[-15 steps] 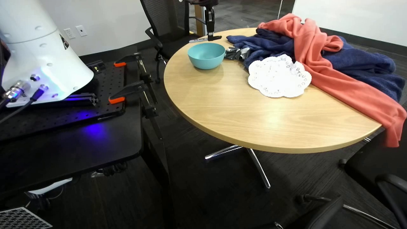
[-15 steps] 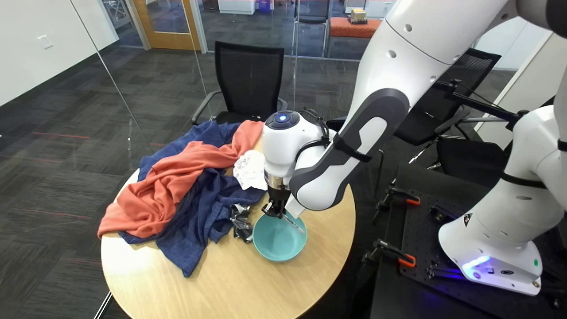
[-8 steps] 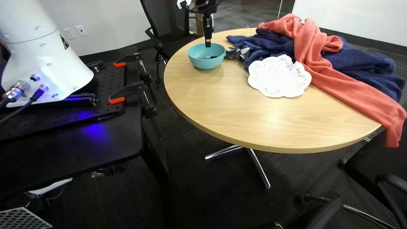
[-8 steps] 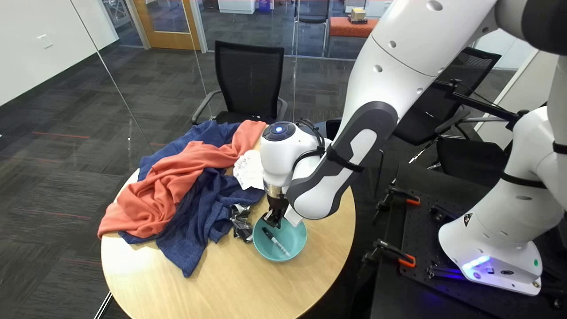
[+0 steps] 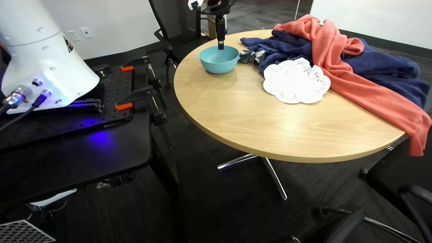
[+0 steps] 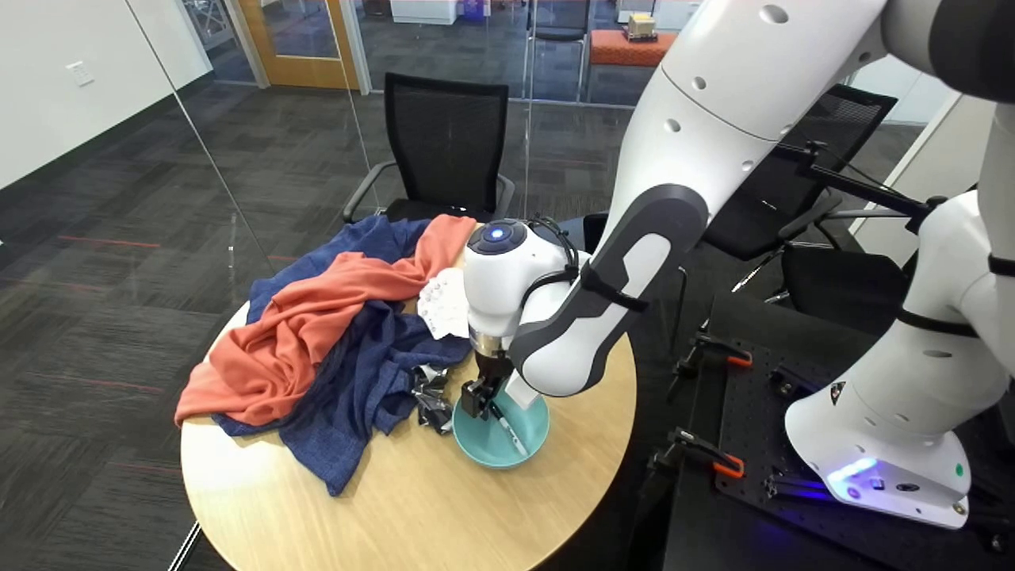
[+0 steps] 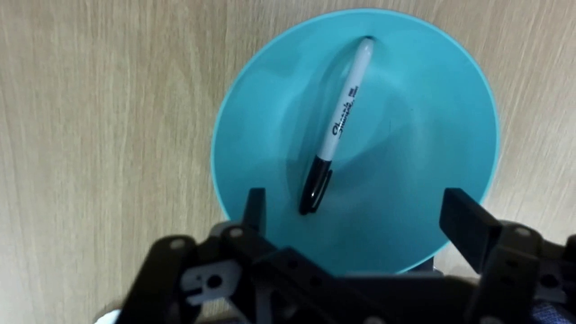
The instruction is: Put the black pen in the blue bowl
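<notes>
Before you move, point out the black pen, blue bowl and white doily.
Black pen [image 7: 335, 125]: wrist view, printed barrel.
Blue bowl [image 5: 218, 68]: an exterior view, outer wall.
White doily [image 5: 297, 82]: an exterior view, centre.

Glare on table [image 5: 289, 125]; shadows in bowl [image 7: 418, 135]; hand [image 7: 354, 202] blurry.

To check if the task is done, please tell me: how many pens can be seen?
1. The black-capped pen lies inside the blue bowl; the open jaws hold none. Others may be hidden under the coral cloth or the navy cloth.
</notes>
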`<state>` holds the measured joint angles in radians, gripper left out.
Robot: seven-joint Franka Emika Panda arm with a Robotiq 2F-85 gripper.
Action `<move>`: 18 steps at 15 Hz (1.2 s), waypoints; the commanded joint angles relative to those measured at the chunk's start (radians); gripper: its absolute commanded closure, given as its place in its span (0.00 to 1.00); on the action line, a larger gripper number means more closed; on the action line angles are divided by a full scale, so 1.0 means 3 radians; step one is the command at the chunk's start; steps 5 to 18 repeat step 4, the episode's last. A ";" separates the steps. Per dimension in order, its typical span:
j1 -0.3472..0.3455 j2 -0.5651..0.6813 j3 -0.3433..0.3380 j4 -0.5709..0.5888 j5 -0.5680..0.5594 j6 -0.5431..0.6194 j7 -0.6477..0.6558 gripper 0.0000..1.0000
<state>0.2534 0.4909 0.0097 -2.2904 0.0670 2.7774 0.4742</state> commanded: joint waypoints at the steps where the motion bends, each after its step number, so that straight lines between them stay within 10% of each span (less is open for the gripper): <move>1: -0.0049 -0.0027 0.0062 -0.0014 0.0098 0.0050 -0.0124 0.00; 18: 0.0029 -0.0002 -0.0011 0.0004 0.0037 -0.0005 -0.0029 0.00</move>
